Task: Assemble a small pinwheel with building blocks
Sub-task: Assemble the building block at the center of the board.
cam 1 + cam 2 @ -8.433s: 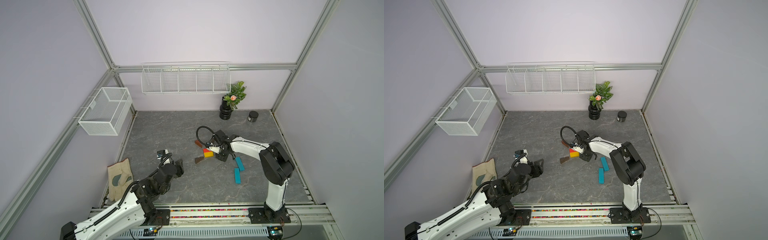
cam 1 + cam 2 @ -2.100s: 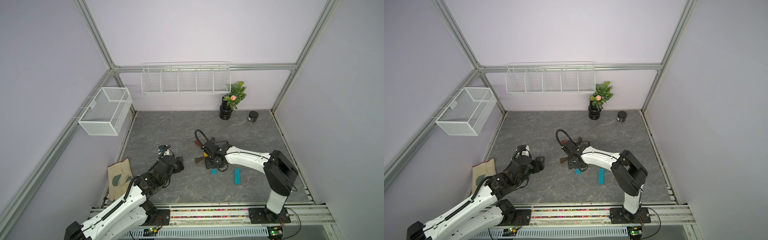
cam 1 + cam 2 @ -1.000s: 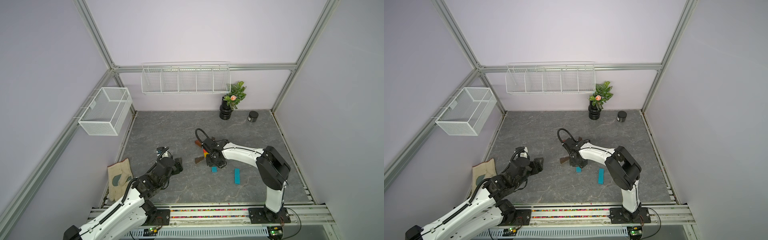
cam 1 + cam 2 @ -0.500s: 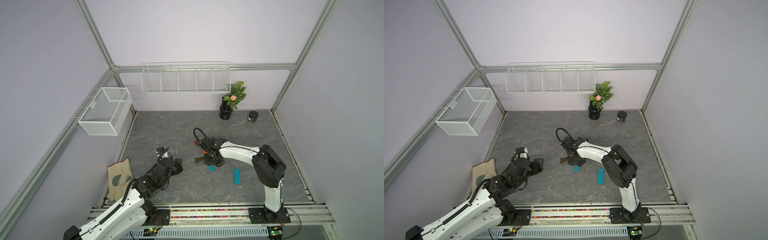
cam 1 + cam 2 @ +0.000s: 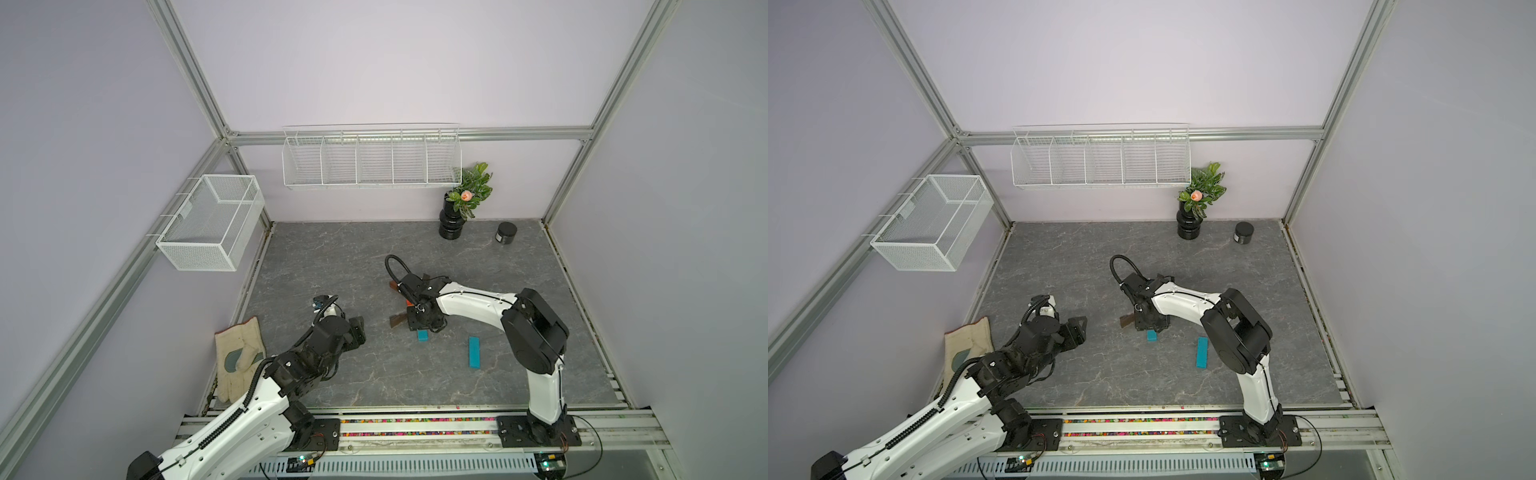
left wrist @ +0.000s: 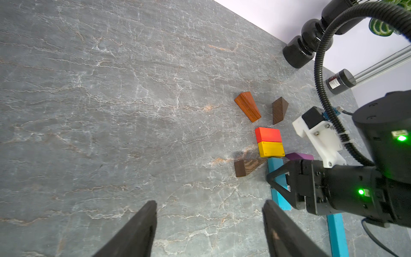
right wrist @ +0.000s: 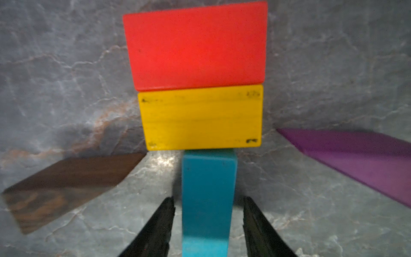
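Note:
The pinwheel lies flat on the grey table: a red block [image 7: 195, 44] against a yellow block [image 7: 201, 118], with a teal bar [image 7: 208, 178] butting end-on against the yellow one. A dark brown wedge [image 7: 66, 178] and a purple wedge [image 7: 360, 160] flank the bar. Two more brown wedges [image 6: 248, 106] [image 6: 279, 110] lie beyond the red block. My right gripper [image 7: 208, 200] is open, its jaws straddling the teal bar with a gap on each side. A second teal bar [image 5: 474, 352] lies apart, nearer the right arm's base. My left gripper [image 6: 209, 204] hovers open and empty, left of the blocks.
A black vase with a plant [image 5: 452, 224] and a black round jar [image 5: 506, 232] stand at the back wall. A work glove [image 5: 239, 357] lies at the table's left edge. Wire baskets [image 5: 370, 156] hang on the back and left walls.
The right gripper's jaws have spread off the teal bar, which now lies against the yellow block. The left arm has stayed still.

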Controlling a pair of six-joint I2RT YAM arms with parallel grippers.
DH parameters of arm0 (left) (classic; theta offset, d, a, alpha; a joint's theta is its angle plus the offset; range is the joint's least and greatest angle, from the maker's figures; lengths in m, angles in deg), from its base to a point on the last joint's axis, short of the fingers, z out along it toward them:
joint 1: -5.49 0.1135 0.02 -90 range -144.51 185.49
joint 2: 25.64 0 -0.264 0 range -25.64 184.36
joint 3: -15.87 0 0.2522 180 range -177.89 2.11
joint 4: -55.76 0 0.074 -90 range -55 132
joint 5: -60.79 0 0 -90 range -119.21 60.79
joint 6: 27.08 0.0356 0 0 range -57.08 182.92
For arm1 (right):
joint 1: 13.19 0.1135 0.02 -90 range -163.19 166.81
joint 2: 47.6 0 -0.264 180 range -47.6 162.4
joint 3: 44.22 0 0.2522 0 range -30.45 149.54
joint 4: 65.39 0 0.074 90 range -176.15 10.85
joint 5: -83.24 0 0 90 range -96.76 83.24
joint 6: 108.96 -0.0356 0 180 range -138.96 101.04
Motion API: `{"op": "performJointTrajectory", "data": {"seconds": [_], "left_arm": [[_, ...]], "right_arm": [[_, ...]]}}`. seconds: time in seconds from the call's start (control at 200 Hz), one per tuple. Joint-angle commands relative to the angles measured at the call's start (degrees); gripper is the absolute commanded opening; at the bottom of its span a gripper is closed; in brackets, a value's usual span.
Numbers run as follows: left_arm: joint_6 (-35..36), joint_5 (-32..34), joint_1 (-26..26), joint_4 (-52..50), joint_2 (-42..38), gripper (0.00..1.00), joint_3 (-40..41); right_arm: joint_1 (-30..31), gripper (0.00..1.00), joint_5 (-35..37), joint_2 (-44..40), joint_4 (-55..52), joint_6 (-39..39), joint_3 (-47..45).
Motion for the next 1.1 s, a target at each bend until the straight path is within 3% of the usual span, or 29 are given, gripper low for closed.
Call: {"op": "performJointTrajectory", "data": {"seconds": [0.0, 0.33, 1.095], "left_arm": [[-0.92, 0.88, 0.27, -0.15, -0.34, 0.77, 0.6], [-0.97, 0.83, 0.26, -0.07, -0.32, 0.77, 0.74], [-1.28, 0.52, 0.29, 0.16, -0.31, 0.77, 1.06]], "right_arm": [[-0.26, 0.49, 1.07, -0.2, -1.32, -0.13, 0.71], [-0.48, 0.39, 1.33, -0.02, -1.41, 0.82, 0.94], [-0.68, 0.38, 0.81, 0.42, -0.62, 2.43, 1.05]]}}
